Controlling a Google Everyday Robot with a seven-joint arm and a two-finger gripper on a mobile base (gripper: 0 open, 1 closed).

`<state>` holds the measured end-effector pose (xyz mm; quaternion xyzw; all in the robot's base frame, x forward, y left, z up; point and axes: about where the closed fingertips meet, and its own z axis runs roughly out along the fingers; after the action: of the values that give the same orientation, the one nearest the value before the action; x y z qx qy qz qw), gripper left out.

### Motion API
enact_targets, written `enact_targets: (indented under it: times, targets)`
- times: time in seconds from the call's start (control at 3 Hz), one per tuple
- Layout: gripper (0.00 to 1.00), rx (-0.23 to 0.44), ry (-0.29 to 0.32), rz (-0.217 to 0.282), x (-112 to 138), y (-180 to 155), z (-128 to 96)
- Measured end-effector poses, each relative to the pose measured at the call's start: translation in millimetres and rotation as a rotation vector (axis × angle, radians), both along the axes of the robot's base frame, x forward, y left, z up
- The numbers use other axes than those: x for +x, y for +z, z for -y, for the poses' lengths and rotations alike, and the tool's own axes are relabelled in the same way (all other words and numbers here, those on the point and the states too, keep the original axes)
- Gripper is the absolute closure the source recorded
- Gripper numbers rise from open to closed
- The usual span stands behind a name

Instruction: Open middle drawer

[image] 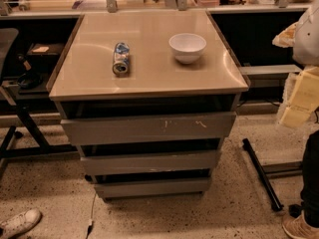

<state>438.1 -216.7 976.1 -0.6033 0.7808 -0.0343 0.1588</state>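
Gripper (298, 101) hangs off desk right edge; grip state, open and empty. Middle drawer (149, 162) under desk front edge, second front down, looks shut. No handle: I'd hook top lip mid-width and pull straight.

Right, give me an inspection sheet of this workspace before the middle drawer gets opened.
Surface: glossy beige cabinet top.
Job's things: middle drawer, plain grey front, no handle seen, nothing touching it.
Clutter: drink can lying on its side; white bowl upright to its right, apart.
End effector: at the view's right edge, away from the cabinet.
Cables: thin cable on the floor by the cabinet's lower left corner.
Surroundings: speckled floor, black bar, white shoe lower left, second shoe lower right.
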Motion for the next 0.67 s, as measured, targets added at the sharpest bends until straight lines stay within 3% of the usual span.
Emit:
enact_targets:
  times: [0.33, 0.67]
  targets:
    - [0.00, 0.009, 0.001, 0.005, -1, -1, -1]
    - [0.00, 0.041, 0.003, -0.019, -7, -35, -14]
